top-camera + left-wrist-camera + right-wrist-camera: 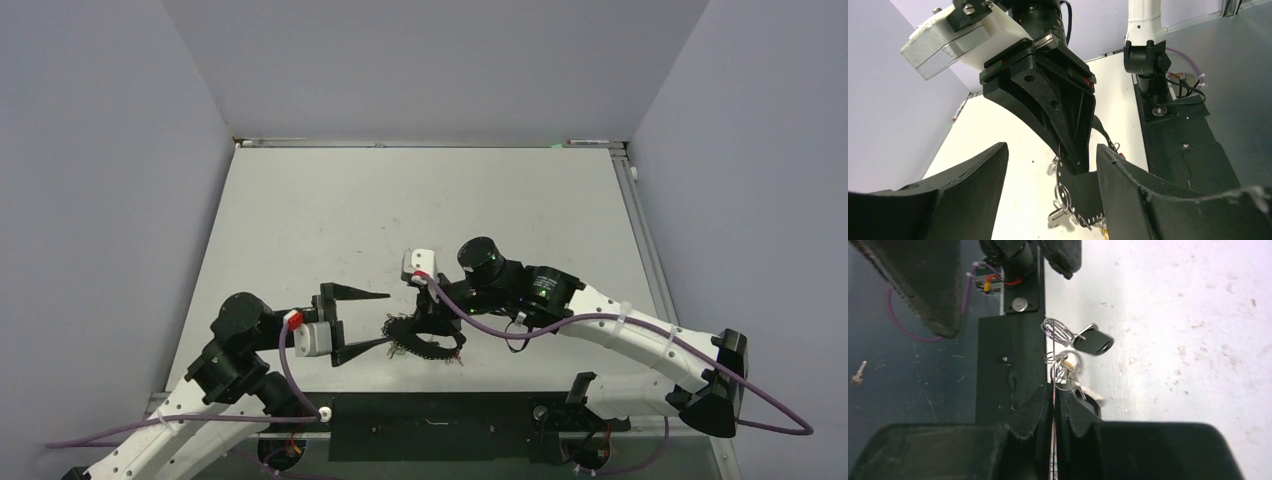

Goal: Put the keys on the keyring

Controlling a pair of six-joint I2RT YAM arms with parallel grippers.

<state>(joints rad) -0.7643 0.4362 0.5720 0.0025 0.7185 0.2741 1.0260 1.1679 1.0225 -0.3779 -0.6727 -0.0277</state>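
The keyring (418,345) is a dark flat hoop with small holes, held upright well above the table. My right gripper (432,316) is shut on its upper edge; in the right wrist view the hoop (1053,395) runs edge-on between the closed jaws (1053,390). Several keys hang from it on small wire rings: a black-tagged key (1094,342), a yellow-tagged one (1068,365), and silver ones (1064,216). My left gripper (388,320) is open and empty, and its fingers straddle the hoop's (1079,192) left side. Its right finger (1138,195) is against or just beside the hoop.
The black base plate (440,410) lies along the table's near edge, in front of the hoop. The right arm's post (1146,65) stands on it. Purple cables (500,330) loop around both arms. The grey walls enclose the white table (420,200) on three sides.
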